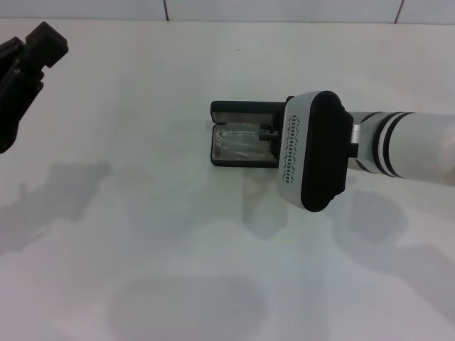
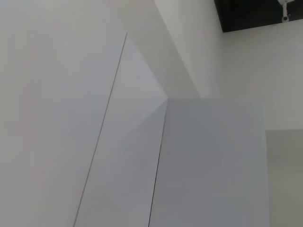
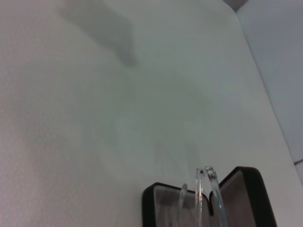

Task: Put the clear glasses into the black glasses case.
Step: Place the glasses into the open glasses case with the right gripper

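The black glasses case [image 1: 243,135] lies open in the middle of the white table, its pale lining showing. The clear glasses [image 1: 240,143] rest in or just over its lower half. My right gripper [image 1: 269,137] reaches from the right to the case's right end, at the glasses; the wrist housing hides most of it. In the right wrist view the clear glasses [image 3: 204,196] stand close to the camera, over the open black glasses case [image 3: 246,196]. My left gripper [image 1: 32,53] is parked high at the far left, away from the case.
The white table [image 1: 142,234] spreads around the case on all sides, with the back wall's tiled edge behind it. The left wrist view shows pale wall panels and a black area at the top right.
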You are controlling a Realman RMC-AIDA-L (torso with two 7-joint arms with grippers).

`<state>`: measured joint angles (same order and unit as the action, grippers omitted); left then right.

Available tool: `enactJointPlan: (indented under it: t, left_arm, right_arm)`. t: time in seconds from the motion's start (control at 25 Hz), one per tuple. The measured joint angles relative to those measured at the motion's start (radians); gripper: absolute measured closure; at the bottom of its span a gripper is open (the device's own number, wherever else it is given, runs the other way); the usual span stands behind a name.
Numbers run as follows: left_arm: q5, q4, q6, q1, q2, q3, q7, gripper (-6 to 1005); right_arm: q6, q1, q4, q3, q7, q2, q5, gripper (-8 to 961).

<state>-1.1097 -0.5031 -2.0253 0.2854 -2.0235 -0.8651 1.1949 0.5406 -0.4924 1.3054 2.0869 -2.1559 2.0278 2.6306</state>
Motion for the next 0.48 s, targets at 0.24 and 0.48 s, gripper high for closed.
enactJointPlan:
  t: [0.24, 0.48]
  left_arm:
    - [-0.002, 0.0, -0.001, 0.002, -0.002, 0.0, 0.0, 943]
    - [-0.001, 0.0, -0.001, 0.003, -0.003, 0.0, -0.001, 942]
  right_arm:
    - [-0.019, -0.001, -0.031, 0.002, 0.0, 0.0, 0.001, 876]
    - [-0.039, -0.004, -0.046, 0.002, -0.001, 0.0, 0.005, 876]
